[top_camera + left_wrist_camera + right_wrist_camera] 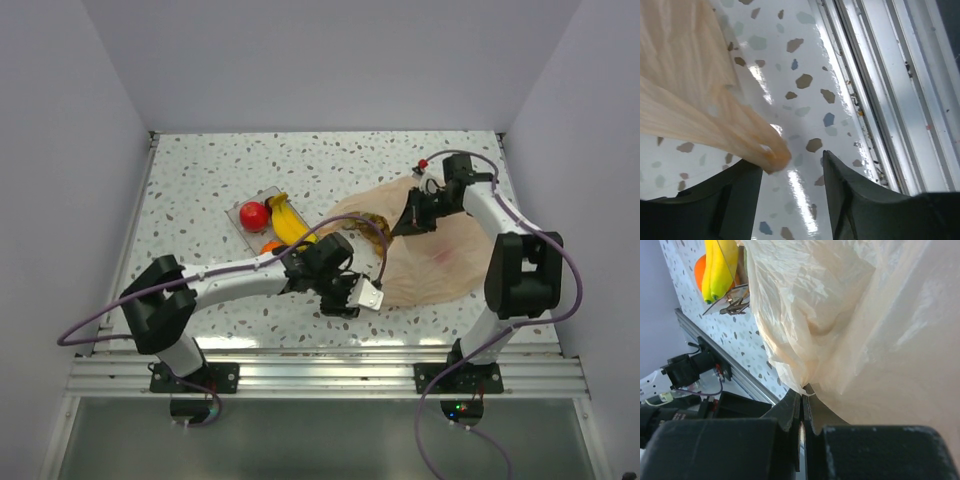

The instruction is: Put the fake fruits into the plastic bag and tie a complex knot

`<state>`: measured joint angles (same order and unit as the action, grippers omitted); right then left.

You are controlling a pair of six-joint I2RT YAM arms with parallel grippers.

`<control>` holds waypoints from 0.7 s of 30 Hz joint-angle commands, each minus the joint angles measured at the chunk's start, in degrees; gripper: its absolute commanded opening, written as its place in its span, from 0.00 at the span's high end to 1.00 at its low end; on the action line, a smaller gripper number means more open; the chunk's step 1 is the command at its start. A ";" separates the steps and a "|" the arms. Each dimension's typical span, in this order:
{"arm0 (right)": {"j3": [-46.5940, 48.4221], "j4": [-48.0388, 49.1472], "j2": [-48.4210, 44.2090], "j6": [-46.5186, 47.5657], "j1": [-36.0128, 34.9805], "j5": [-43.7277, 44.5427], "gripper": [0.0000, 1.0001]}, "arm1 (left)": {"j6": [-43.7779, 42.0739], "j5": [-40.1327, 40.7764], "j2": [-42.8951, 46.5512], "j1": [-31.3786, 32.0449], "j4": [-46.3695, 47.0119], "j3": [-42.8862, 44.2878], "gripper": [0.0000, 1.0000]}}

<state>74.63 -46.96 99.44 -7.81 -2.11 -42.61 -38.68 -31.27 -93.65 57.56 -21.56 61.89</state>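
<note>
The peach-orange plastic bag [440, 255] lies crumpled on the table at centre right. My right gripper [408, 222] is shut on a pinch of the bag's edge [804, 390] and holds it up. My left gripper [352, 298] is open low over the table at the bag's near left. A twisted tip of the bag [771, 152] lies against its left finger, and the jaws [791, 160] are not closed on it. A red apple [254, 215], a yellow banana [288, 222] and an orange piece [270, 247] sit in the clear tray. The banana [717, 265] and the orange piece [700, 270] also show in the right wrist view.
The clear rigid tray [243, 206] stands left of the bag. A small red part sits on the right gripper. The metal rail [320, 375] runs along the near edge, close to the left gripper [880, 100]. White walls enclose the table.
</note>
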 commanded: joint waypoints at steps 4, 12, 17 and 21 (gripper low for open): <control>0.42 0.39 -2.15 3.49 0.35 -1.41 1.00 | 0.08 -1.34 12.85 -0.59 4.47 -8.86 0.36; 5.16 -4.10 -1.70 9.29 -1.40 -0.46 1.00 | 2.55 0.58 20.79 -11.85 11.44 -12.49 0.42; 8.95 -8.32 -2.67 12.82 -2.90 -1.60 1.00 | 1.79 0.77 16.23 -16.87 20.59 -14.25 0.44; 10.97 -11.66 -1.18 15.72 -2.81 -0.20 1.00 | -8.06 0.05 12.80 -15.56 34.99 -17.77 0.50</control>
<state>82.83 -53.87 99.00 3.88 -4.97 -43.00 -39.03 -30.87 -78.98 40.77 -0.34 45.54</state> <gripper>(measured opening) 0.011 0.520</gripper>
